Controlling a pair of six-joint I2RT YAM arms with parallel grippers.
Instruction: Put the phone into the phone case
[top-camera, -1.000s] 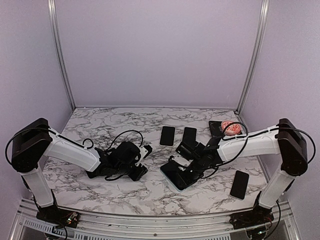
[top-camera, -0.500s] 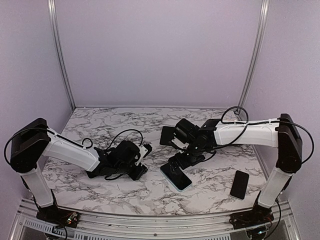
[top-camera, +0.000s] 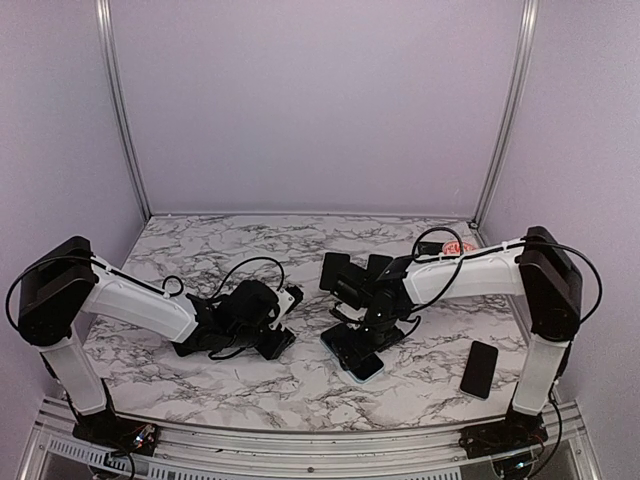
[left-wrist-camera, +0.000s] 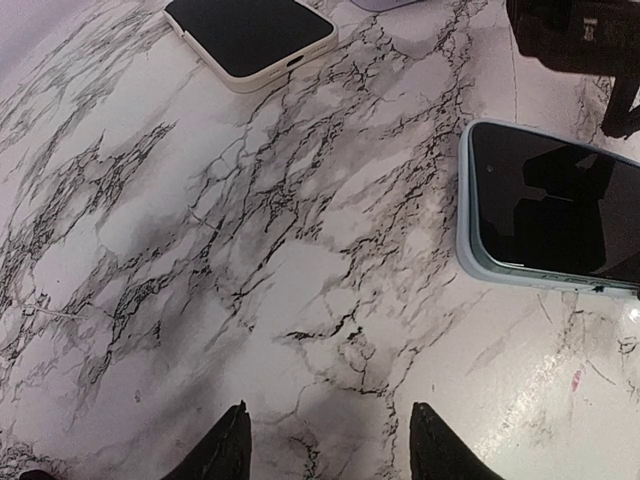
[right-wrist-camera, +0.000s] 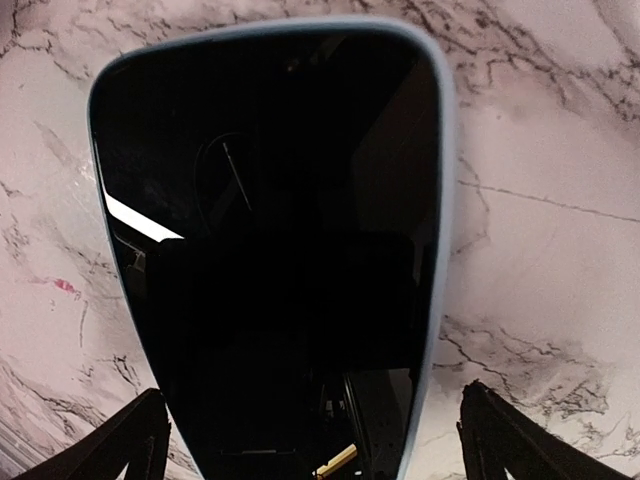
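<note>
Now that the right hand (right-wrist-camera: 315, 440) has dropped back over it, the phone (right-wrist-camera: 280, 230) lies screen-up in the blue case (right-wrist-camera: 441, 200), mid-worktop (top-camera: 250, 385) toward the front edge. That hand is spread, straddling it, gripping nothing. It looks seated; you likely need only a press check. The left hand (left-wrist-camera: 325, 440) is spread and empty.

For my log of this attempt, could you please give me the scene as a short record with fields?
phone: black screen up, appears seated in light blue phone case
right gripper: open, straddling the phone
left gripper: open, empty, low over marble table
spare phones: white-cased phone; black phone by the right arm's base
</note>
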